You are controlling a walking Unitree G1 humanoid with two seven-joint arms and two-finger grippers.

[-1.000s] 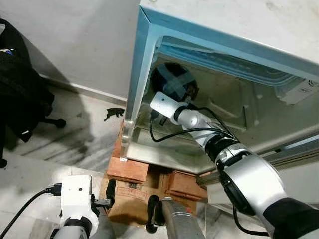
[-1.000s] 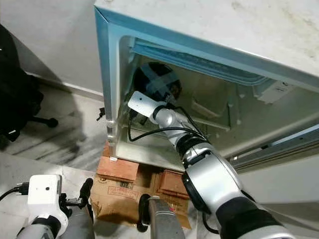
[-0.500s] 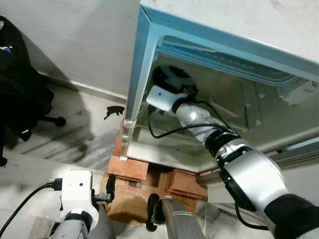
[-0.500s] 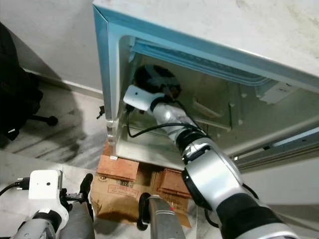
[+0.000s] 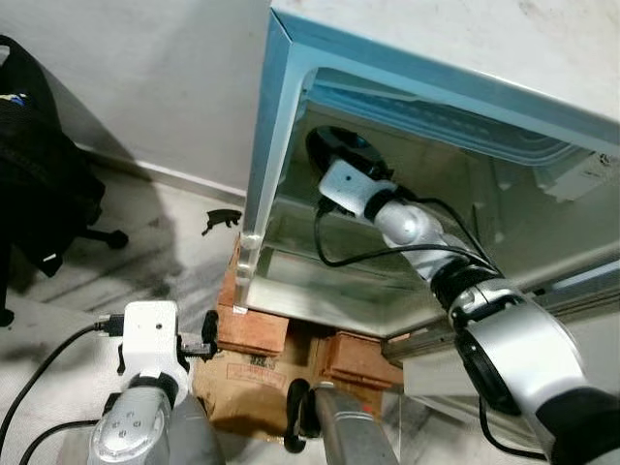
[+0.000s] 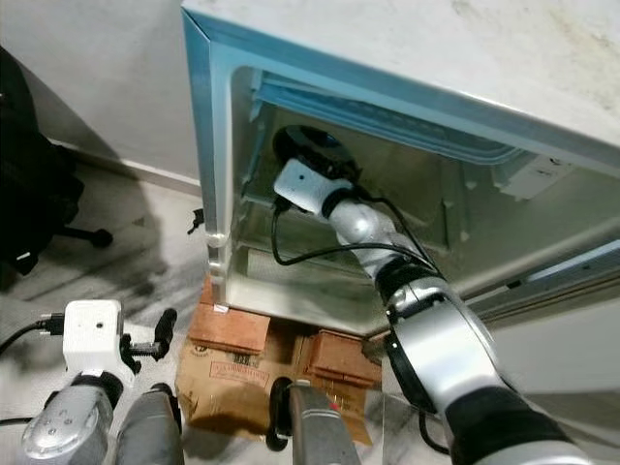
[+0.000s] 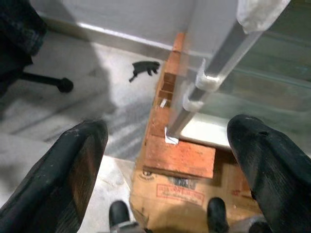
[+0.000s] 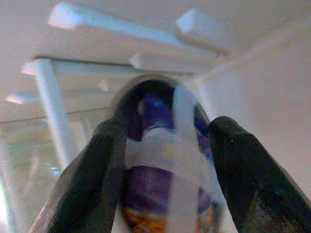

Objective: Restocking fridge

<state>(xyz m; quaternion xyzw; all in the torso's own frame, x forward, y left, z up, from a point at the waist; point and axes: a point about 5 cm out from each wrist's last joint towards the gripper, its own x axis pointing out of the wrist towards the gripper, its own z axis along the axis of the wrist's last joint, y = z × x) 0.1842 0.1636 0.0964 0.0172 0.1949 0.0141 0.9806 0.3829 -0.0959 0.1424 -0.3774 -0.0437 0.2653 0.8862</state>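
Observation:
A small white fridge point(image 5: 276, 145) with a light blue door seal stands open on bricks. My right arm reaches into its compartment. There my right gripper point(image 8: 167, 127) is shut on a dark purple round package point(image 8: 163, 194) crossed with pale tape. The same package point(image 5: 339, 145) shows dark just beyond the white wrist camera, near the back wall, under the ribbed upper shelf point(image 8: 121, 29). My left gripper point(image 7: 167, 145) hangs low in front of the fridge's lower left corner, open with nothing between its fingers.
Red bricks point(image 5: 254, 329) and a brown cardboard box point(image 5: 242, 387) sit under the fridge. A black chair with a bag point(image 5: 39, 194) stands at the left on the grey floor. A small black scrap point(image 5: 221, 220) lies by the wall.
My right arm has carried the taped package slightly upward inside the compartment. The left wrist has turned and shifted slightly forward.

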